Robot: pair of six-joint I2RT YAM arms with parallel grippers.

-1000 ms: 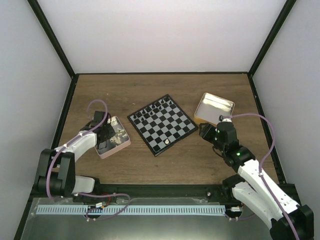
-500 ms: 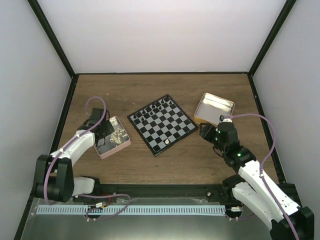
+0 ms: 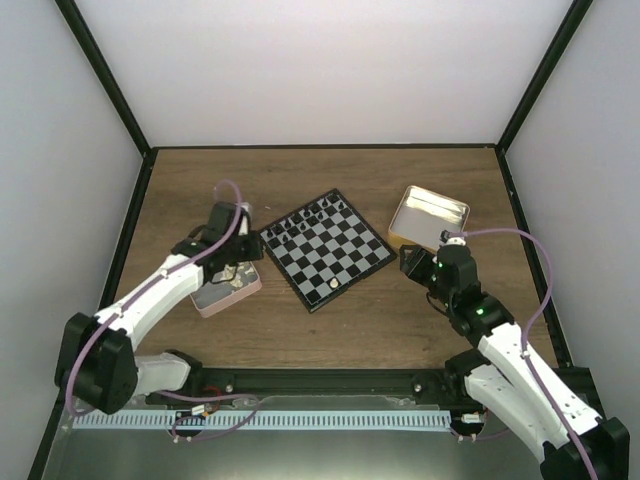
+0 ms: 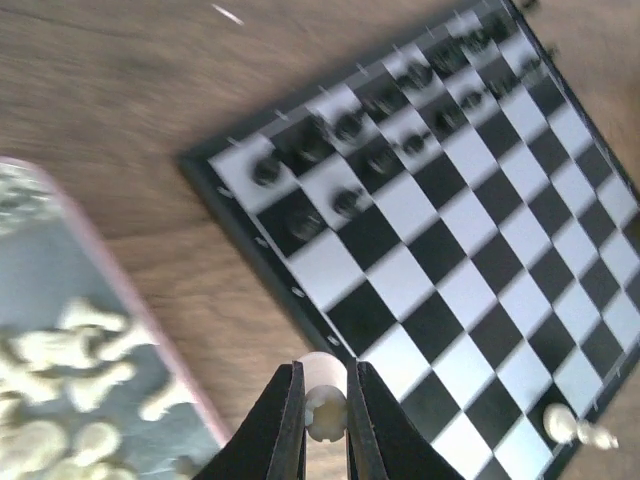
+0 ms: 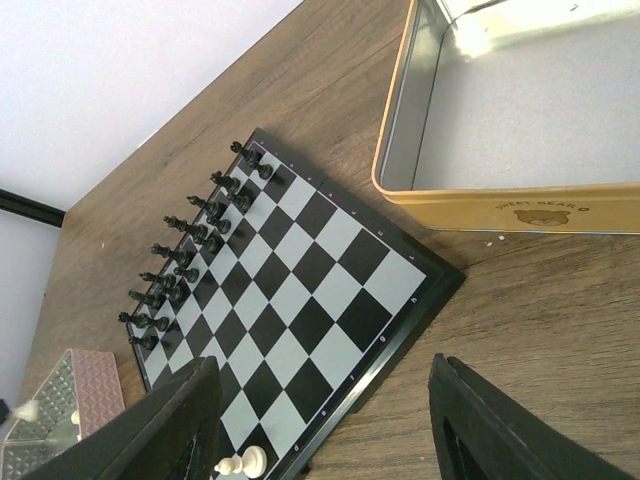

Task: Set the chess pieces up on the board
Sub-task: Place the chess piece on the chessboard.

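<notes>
On the tabletop [image 3: 330,170]: board [image 3: 324,248] at centre, gold tin [image 3: 428,218] to its right, pink tin [image 3: 228,285] to its left. Right end effector [image 5: 325,370] released, jaws wide, near the board's right corner. Left end effector [image 4: 322,385] clenched on one cream-white piece [image 4: 322,405], above the strip between pink tin and board. Other chess pieces [image 4: 70,350] lie in the pink tin; one sits at the board's near edge. Black pieces [image 3: 318,213] fill the far rows.

The wooden table [image 3: 300,170] carries the board [image 3: 324,248], a pink tin [image 3: 228,297] and a gold tin [image 3: 428,218].
</notes>
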